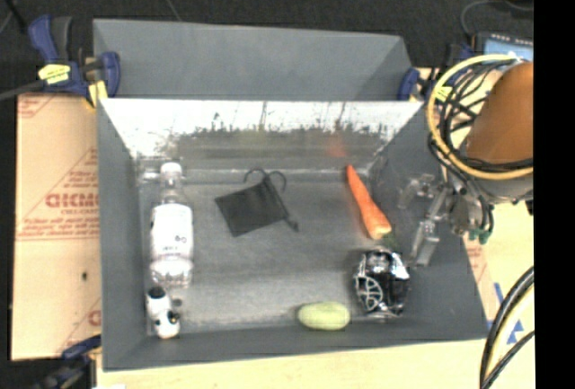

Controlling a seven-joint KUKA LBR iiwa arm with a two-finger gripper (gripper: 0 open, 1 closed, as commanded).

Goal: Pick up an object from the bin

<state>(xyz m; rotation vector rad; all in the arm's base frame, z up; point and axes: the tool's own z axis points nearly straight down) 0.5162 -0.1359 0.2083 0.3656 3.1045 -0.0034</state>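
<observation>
Currently: gripper (429, 230) at bin (269, 122) right wall; whether the claw is open or clenched, cannot tell. Nearest: carrot (367, 201), just left; black-white lump (382, 284), below. Advice: centre over carrot, straddle its width, then descend.

Carrot (367, 201): just beside the jaws, is showing orange with a pale green end.
Ball (382, 284): near the jaws, is showing black with white lattice patches.
Oval lump (323, 316): is showing pale yellow-green.
Pouch (254, 209): is showing plain black.
Bottle (172, 239): well apart from the jaws, is showing clear with a white label.
Toy figure (163, 313): farthest from the jaws, is showing white with black spots.
Bin (269, 279): is showing flat grey.
</observation>
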